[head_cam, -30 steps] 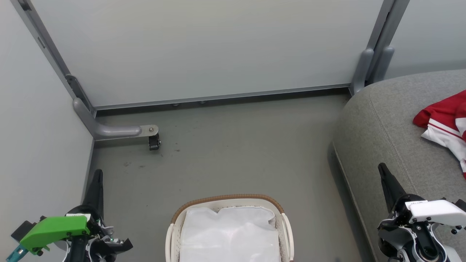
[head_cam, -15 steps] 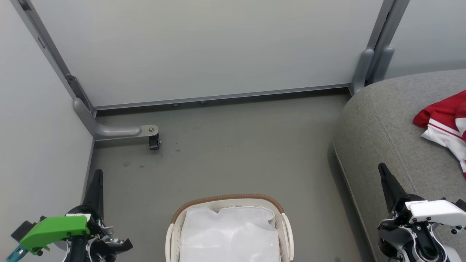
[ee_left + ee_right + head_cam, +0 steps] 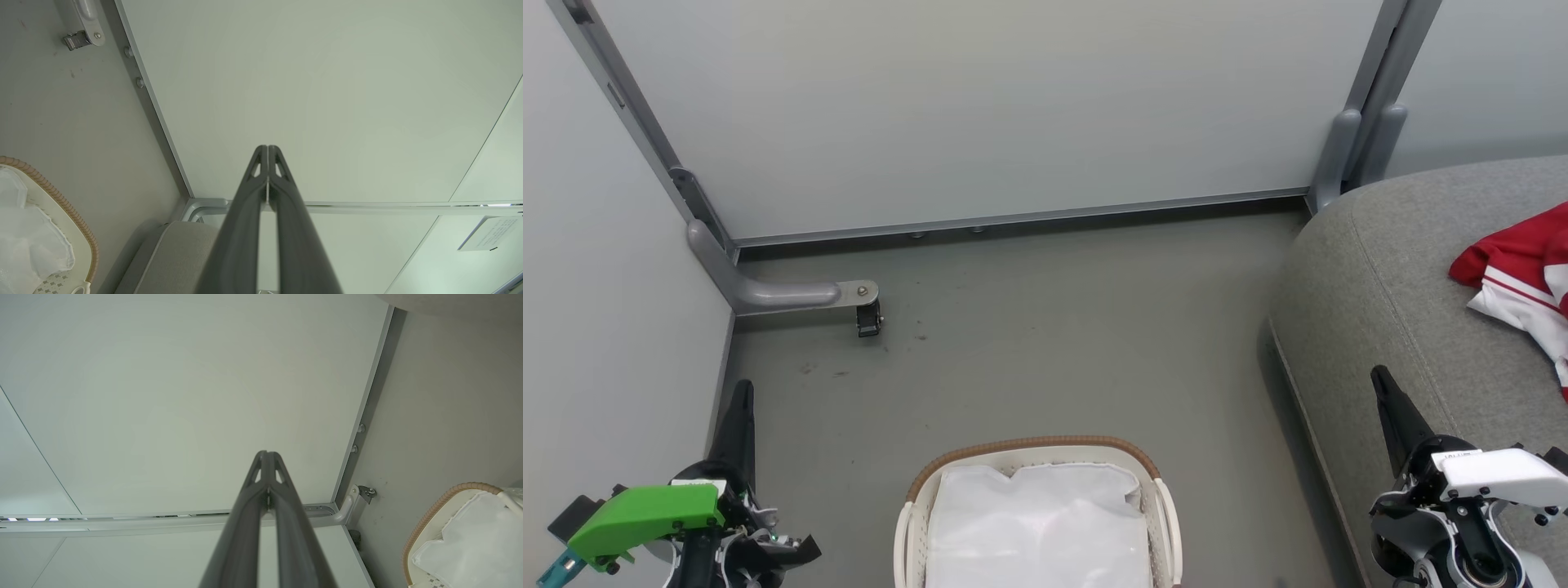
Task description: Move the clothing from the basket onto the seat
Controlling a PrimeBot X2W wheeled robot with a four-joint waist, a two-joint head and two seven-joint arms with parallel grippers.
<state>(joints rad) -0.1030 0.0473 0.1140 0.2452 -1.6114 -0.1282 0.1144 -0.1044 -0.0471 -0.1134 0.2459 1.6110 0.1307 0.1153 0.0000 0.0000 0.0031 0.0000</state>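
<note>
At the lower left of the head view the left fingers (image 3: 741, 408) are seen pressed together with nothing between them, pointed away from the robot over the floor (image 3: 1054, 327) beside the pale wall panel (image 3: 621, 343). In the left wrist view the same fingers (image 3: 249, 204) are shown closed tip to tip. To their right, low at the centre and between the two arms, the basket (image 3: 1029, 445) is stood on the floor. Its near part is cut by the bottom edge, so its long axis cannot be told. Within the part shown, the white liner (image 3: 1037, 523) is seen lying crumpled. Further right the right fingers (image 3: 1390, 400) are likewise held closed and empty over the front edge of the seat (image 3: 1380, 261), and in the right wrist view these fingers (image 3: 247, 506) are shown tip to tip. The clothing (image 3: 1515, 261) is laid on the seat cushion at the far right, ahead and to the right of the right fingers and well apart from the left ones, so the right arm is judged much the nearer. Its visible part is stretched from a red corner at the upper left down toward the right edge, where it is cut off, so its full axis and heading cannot be read. The transfer is judged not yet done. The next reach would be turned toward the clothing, not the basket, which lies somewhat nearer the left fingers.
</note>
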